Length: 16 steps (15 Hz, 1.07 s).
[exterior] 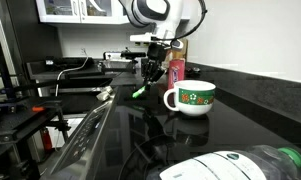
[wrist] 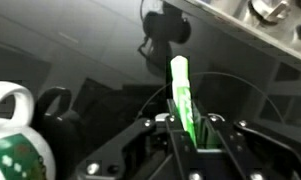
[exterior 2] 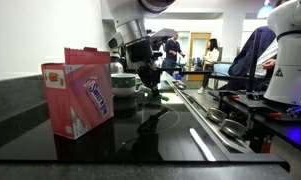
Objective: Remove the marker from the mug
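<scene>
Gripper (exterior: 147,76) was clamped on the marker (exterior: 139,91), which hung tilted above the black counter (exterior: 245,120), outside the mug (exterior: 191,97) & near its left side in an exterior view. Wrist view: marker (wrist: 179,85) pinched btwn the fingers (wrist: 162,135), sticking out past them; mug (wrist: 12,140) at lower left, apart from it. Pink container (exterior: 175,68) stood just behind the mug

Bare counter (exterior: 120,125) lies open below the end effector (exterior: 147,76); the mug (exterior: 191,97) and pink container (exterior: 176,68) crowd one side.
</scene>
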Available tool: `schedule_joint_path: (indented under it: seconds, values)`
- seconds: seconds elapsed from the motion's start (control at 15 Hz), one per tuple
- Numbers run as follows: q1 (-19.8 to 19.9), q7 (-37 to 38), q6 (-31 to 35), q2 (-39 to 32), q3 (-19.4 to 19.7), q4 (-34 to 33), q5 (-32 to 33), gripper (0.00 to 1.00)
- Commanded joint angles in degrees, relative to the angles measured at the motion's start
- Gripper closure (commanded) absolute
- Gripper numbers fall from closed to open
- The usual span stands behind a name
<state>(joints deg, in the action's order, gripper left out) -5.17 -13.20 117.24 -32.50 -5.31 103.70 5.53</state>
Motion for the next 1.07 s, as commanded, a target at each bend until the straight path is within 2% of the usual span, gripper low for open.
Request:
schedule_joint_path:
  seconds: [0.0,0.07,0.13,0.2,0.47,0.67,0.73,0.87,1.0]
  values:
    - [-1.0,0.8,-1.1,-2.5,-0.3,-2.5,1.1,0.95]
    - [-1.6,1.5,-1.2,-3.1,-0.2,-2.9,1.5,0.95]
    - [-1.9,2.1,-0.6,-3.4,-0.2,-2.9,1.4,0.55]
    - [-1.8,1.8,-0.5,-3.7,-0.4,-3.1,1.0,0.54]
    - [-1.5,1.6,1.8,-2.7,-0.7,-2.5,0.0,0.25]
    - [0.6,-0.1,4.9,1.4,-1.9,0.4,-3.9,0.03]
    - [0.7,0.5,6.8,3.7,-1.5,2.1,-4.1,0.00]
    - [1.1,1.1,9.5,7.9,-0.4,4.5,-3.0,0.00]
    - [2.9,-1.7,10.2,12.2,-0.9,6.8,-4.2,0.00]
